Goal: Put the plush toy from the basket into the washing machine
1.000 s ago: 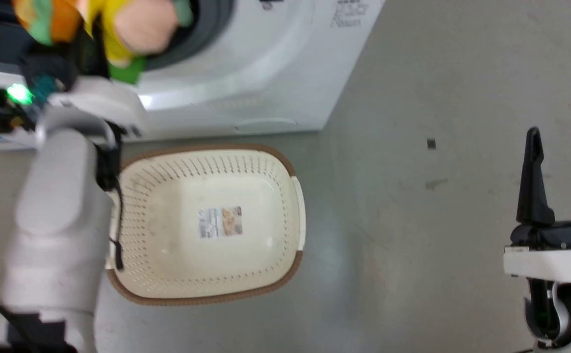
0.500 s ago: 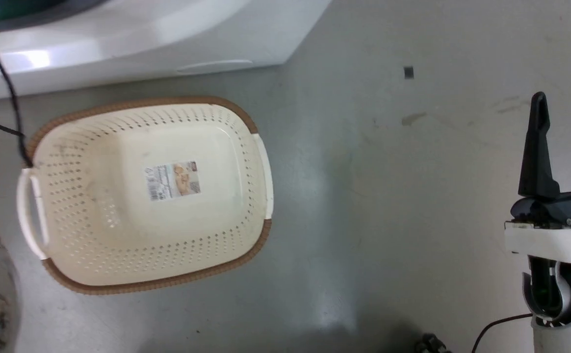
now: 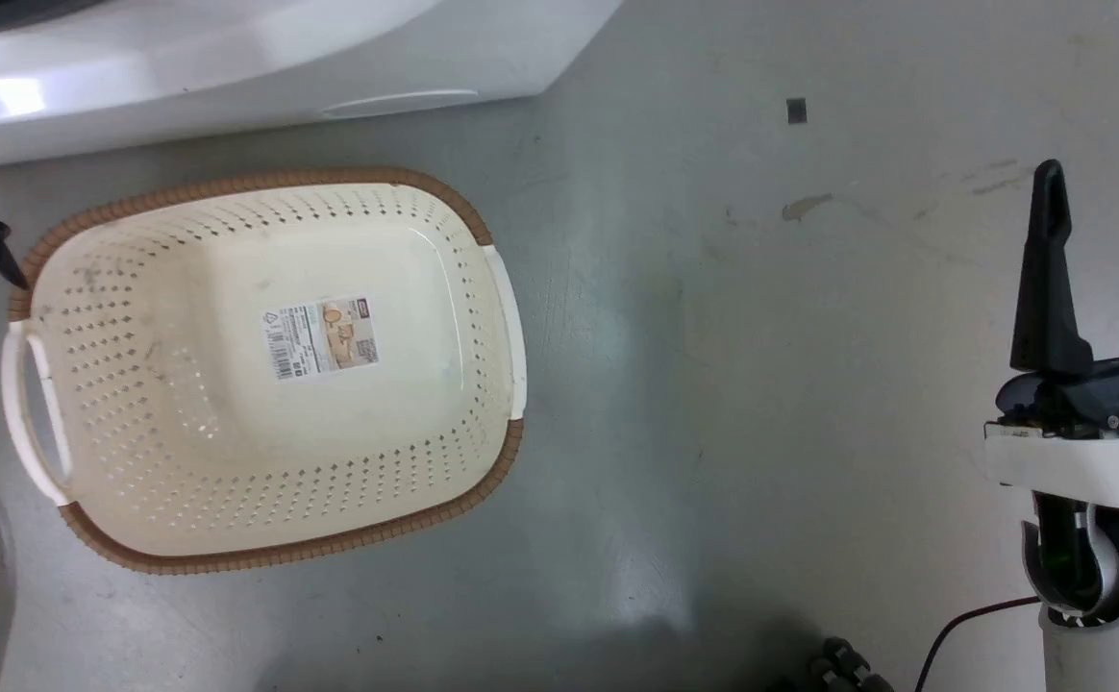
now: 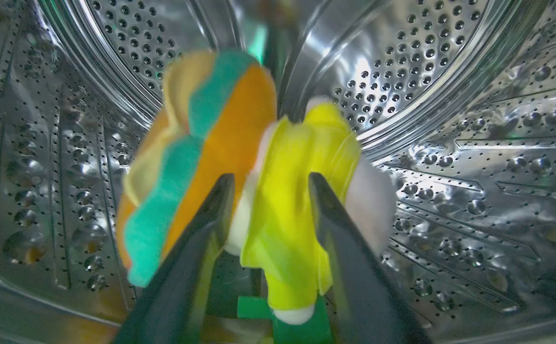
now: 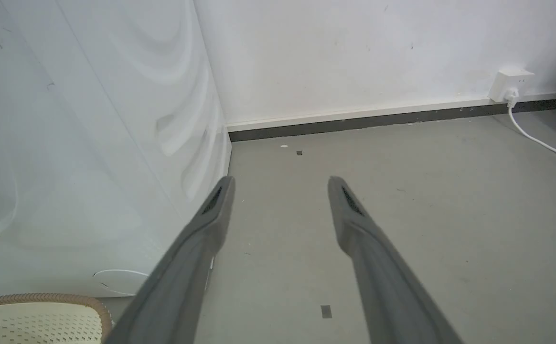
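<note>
Plush toy [image 4: 232, 138] newly inside perforated drum [image 4: 450, 71]

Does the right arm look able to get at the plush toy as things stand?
Probably not: the plush toy is inside the washing machine drum, just released by the left gripper, while the right gripper hangs open over the floor outside.

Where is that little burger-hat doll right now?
In the left wrist view, the plush toy is between the fingers of the left gripper, well inside the shiny drum of the washing machine and above its bottom.
</note>
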